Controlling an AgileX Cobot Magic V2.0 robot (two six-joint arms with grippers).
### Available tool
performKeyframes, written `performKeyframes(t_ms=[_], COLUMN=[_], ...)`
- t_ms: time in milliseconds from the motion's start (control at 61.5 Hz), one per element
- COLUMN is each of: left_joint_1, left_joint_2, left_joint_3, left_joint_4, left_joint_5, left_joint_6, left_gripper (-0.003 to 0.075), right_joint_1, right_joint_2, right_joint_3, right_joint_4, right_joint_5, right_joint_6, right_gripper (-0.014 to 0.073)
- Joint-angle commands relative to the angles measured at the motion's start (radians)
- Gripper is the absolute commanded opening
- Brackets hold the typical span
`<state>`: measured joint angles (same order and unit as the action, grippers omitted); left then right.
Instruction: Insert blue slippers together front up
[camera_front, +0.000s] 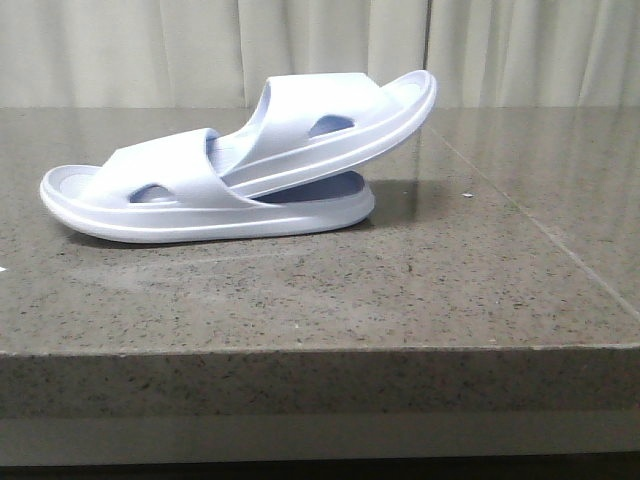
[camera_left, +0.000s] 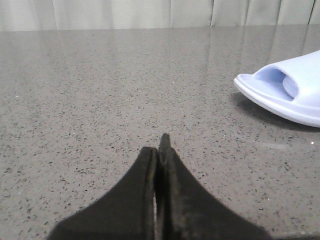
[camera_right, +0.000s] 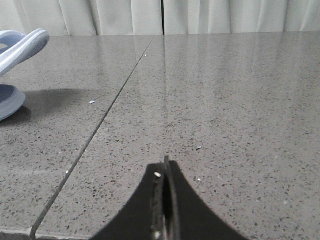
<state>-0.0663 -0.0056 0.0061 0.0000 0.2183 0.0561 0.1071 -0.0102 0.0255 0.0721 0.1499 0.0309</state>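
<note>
Two pale lavender-blue slippers lie on the grey stone table (camera_front: 300, 290), seen side-on in the front view. The lower slipper (camera_front: 120, 205) rests flat. The upper slipper (camera_front: 340, 120) is pushed under the lower one's strap and tilts up to the right. No gripper shows in the front view. My left gripper (camera_left: 160, 145) is shut and empty, low over the table, with one end of the lower slipper (camera_left: 285, 90) off to its side. My right gripper (camera_right: 165, 165) is shut and empty, with the slippers' ends (camera_right: 20, 47) far to its side.
A seam (camera_right: 100, 130) runs across the table between two slabs. The table's front edge (camera_front: 320, 350) is near the camera. Pale curtains (camera_front: 320, 40) hang behind the table.
</note>
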Motion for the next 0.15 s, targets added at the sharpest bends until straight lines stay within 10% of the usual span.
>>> performKeyframes(t_ms=[0,130], left_joint_1=[-0.007,-0.007], left_joint_2=[-0.023,-0.023], left_joint_3=[0.019,0.019], left_joint_4=[0.000,0.000], left_joint_5=[-0.088,-0.088], left_joint_6=[-0.008,-0.008], left_gripper=[-0.0019,-0.0019], right_joint_1=[0.000,0.000], right_joint_2=[-0.014,-0.014], right_joint_3=[0.000,0.000], right_joint_4=[-0.013,-0.013], right_joint_5=[-0.079,-0.079], right_joint_6=[-0.012,-0.012], right_gripper=[-0.0060,-0.0060])
